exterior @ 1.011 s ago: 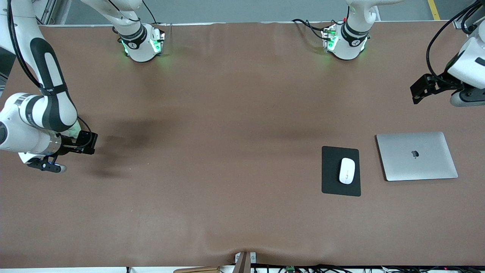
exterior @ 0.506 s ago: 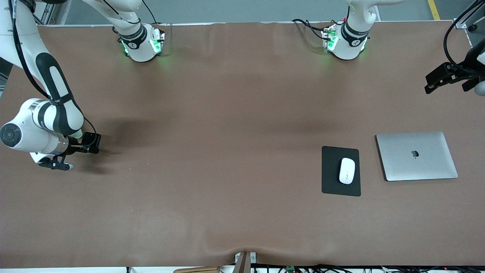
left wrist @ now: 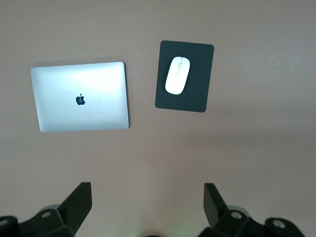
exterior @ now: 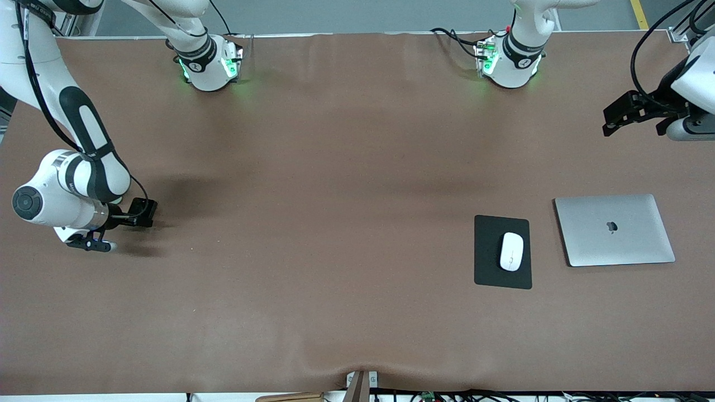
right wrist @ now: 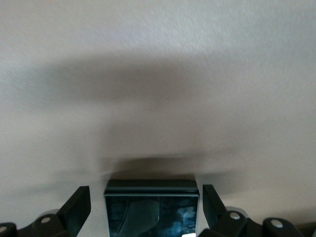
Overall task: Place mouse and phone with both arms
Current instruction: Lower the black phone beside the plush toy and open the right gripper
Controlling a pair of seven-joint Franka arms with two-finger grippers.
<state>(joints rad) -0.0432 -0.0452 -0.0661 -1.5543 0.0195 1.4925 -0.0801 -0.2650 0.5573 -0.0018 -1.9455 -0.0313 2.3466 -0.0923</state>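
The white mouse [exterior: 511, 251] lies on a black pad [exterior: 489, 273] toward the left arm's end of the table; the left wrist view shows the mouse [left wrist: 177, 75] too. The black glossy phone [right wrist: 152, 210] sits between the fingers of my right gripper [right wrist: 146, 205], with a gap on each side. That right gripper [exterior: 144, 213] is low at the table near the right arm's end, open. My left gripper [exterior: 614, 118] hangs open and empty over the left arm's end of the table, its fingers [left wrist: 79, 200] wide apart.
A closed silver laptop [exterior: 614, 230] lies beside the black pad, closer to the left arm's end; the left wrist view shows the laptop [left wrist: 79, 96] as well. The two green-lit arm bases [exterior: 209, 64] stand along the table edge farthest from the front camera.
My right gripper has shifted a little toward the table's middle and lower. My left gripper swung out toward the table's end and came back.
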